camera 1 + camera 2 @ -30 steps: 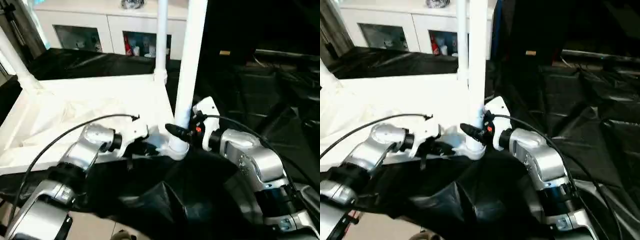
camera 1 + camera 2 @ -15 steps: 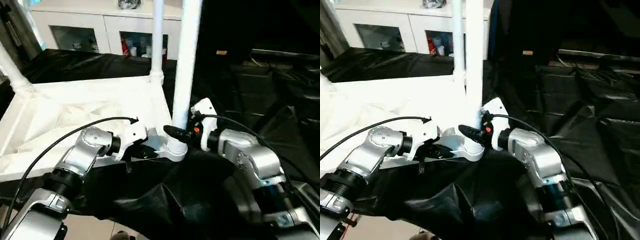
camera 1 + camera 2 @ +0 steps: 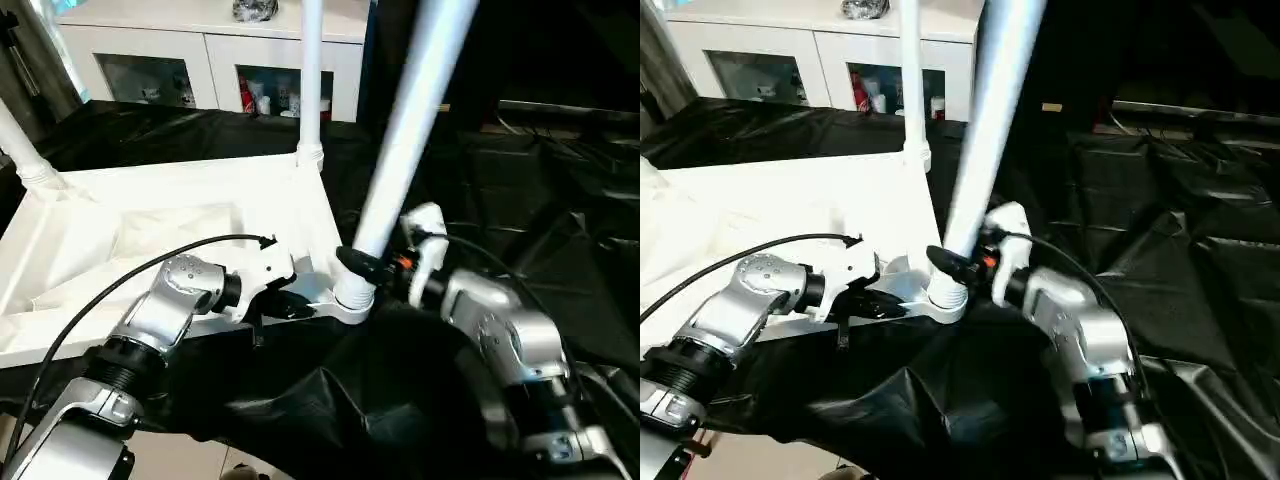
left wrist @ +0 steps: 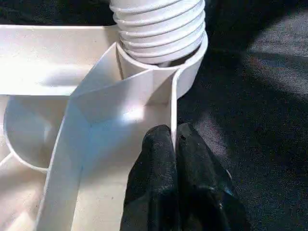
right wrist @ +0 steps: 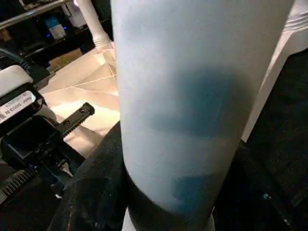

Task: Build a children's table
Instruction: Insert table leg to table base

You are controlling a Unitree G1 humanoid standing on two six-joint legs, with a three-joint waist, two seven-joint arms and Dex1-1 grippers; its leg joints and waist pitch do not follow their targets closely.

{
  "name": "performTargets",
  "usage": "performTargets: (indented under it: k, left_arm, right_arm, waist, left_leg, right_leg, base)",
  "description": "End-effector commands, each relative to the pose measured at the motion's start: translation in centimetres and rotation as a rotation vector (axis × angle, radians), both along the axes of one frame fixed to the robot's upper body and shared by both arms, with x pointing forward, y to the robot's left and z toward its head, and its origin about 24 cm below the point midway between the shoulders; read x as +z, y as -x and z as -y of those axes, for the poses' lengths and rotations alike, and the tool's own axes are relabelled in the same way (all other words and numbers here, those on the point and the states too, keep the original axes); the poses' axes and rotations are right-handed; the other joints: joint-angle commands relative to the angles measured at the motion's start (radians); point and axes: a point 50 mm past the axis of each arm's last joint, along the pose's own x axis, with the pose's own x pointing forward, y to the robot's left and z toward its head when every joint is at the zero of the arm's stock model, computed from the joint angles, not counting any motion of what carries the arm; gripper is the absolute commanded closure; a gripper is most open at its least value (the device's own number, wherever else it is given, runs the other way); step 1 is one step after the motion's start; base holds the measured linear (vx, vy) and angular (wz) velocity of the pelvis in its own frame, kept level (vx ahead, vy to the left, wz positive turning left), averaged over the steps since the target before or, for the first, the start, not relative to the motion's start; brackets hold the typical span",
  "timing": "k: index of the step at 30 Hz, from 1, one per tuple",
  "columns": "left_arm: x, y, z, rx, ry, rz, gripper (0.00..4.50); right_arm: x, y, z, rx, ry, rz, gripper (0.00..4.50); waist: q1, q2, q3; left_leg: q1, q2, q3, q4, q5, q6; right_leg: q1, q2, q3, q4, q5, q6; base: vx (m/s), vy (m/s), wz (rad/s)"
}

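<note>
Both arms reach inward: left fingers [image 4: 166, 159] pinch the table rim [image 4: 172, 108]; right fingers [image 3: 362, 266] clasp the tilted leg [image 3: 400, 160].

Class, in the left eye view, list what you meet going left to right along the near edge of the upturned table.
Left hand pinching the table rim → corner socket with the tilted leg → right hand gripping that leg.
</note>
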Motion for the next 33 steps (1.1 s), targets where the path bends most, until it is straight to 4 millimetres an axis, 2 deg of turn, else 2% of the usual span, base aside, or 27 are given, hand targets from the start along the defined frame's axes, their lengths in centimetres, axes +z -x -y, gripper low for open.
performTargets:
  k: [1, 4, 7, 11, 12, 16, 24, 29, 33]
  left_arm:
    - [1.1, -0.4, 0.1, 0.002, 0.021, 0.039, 4.5]
    - [1.2, -0.5, 0.1, 0.006, 0.021, 0.041, 4.5]
    - [1.3, -0.6, 0.1, 0.01, 0.021, 0.045, 4.5]
    - [1.3, -0.6, 0.1, 0.012, 0.021, 0.048, 4.5]
    - [1.3, -0.6, 0.1, 0.012, 0.021, 0.048, 4.5]
    - [1.3, -0.7, 0.1, 0.018, 0.023, 0.053, 4.5]
    - [1.3, -0.7, 0.1, 0.022, 0.021, 0.055, 4.5]
    - [1.4, -0.7, 0.0, 0.023, 0.018, 0.057, 4.5]
    - [1.4, -0.8, 0.0, 0.021, 0.014, 0.059, 4.5]
  right_arm:
    - [-2.8, 1.0, 1.2, -0.034, 0.061, -0.099, 2.62]
    - [-2.9, 1.3, 1.1, -0.014, 0.113, -0.054, 2.62]
    - [-3.1, 1.8, 0.2, 0.038, 0.191, -0.004, 2.62]
    - [-3.2, 1.6, -0.3, 0.04, 0.196, 0.008, 2.62]
    - [-3.2, 1.6, -0.3, 0.04, 0.196, 0.008, 2.62]
    - [-3.2, 1.6, -0.8, 0.048, 0.173, 0.015, 2.62]
    - [-3.1, 1.1, 1.2, -0.073, 0.045, -0.056, 2.62]
    - [-3.6, 1.9, 1.9, -0.043, 0.089, -0.061, 2.62]
    - [-3.6, 2.5, 1.5, 0.006, 0.125, -0.046, 2.62]
  waist:
    - [0.005, 0.009, -0.076]
    - [0.005, 0.009, -0.076]
    - [0.005, 0.01, -0.074]
    - [0.002, 0.009, -0.071]
    - [0.001, 0.006, -0.071]
    - [0.0, 0.004, -0.07]
    - [-0.001, 0.004, -0.072]
    - [0.002, 0.004, -0.072]
    - [0.004, 0.003, -0.073]
  left_leg:
    - [0.015, 0.029, -0.01, -0.076, -0.289, -0.013]
    - [0.014, 0.029, -0.012, -0.078, -0.294, -0.014]
    - [0.014, 0.028, -0.012, -0.078, -0.305, -0.016]
    - [0.016, 0.028, -0.014, -0.08, -0.333, -0.016]
    - [0.017, 0.028, -0.014, -0.08, -0.339, -0.016]
    - [0.017, 0.03, -0.015, -0.081, -0.342, -0.015]
    - [0.017, 0.03, -0.014, -0.081, -0.337, -0.009]
    - [0.015, 0.03, -0.012, -0.081, -0.318, -0.007]
    - [0.015, 0.029, -0.012, -0.081, -0.309, -0.002]
  right_leg:
    - [0.051, -0.057, 0.05, -0.077, -0.257, -0.203]
    - [0.052, -0.057, 0.05, -0.078, -0.263, -0.199]
    - [0.051, -0.056, 0.05, -0.08, -0.281, -0.191]
    - [0.049, -0.058, 0.05, -0.087, -0.34, -0.179]
    - [0.048, -0.058, 0.049, -0.088, -0.357, -0.174]
    - [0.046, -0.058, 0.051, -0.087, -0.352, -0.177]
    - [0.047, -0.058, 0.051, -0.086, -0.333, -0.187]
    - [0.048, -0.057, 0.051, -0.085, -0.313, -0.187]
    - [0.049, -0.058, 0.051, -0.086, -0.312, -0.182]
  base:
    - [0.0, 0.0, 0.0]
    - [0.0, 0.0, 0.0]
    - [0.0, 0.0, 0.0]
    - [0.0, 0.0, 0.0]
    - [0.0, 0.0, 0.0]
    - [0.0, 0.0, 0.0]
    - [0.0, 0.0, 0.0]
    - [0.0, 0.0, 0.0]
    - [0.0, 0.0, 0.0]
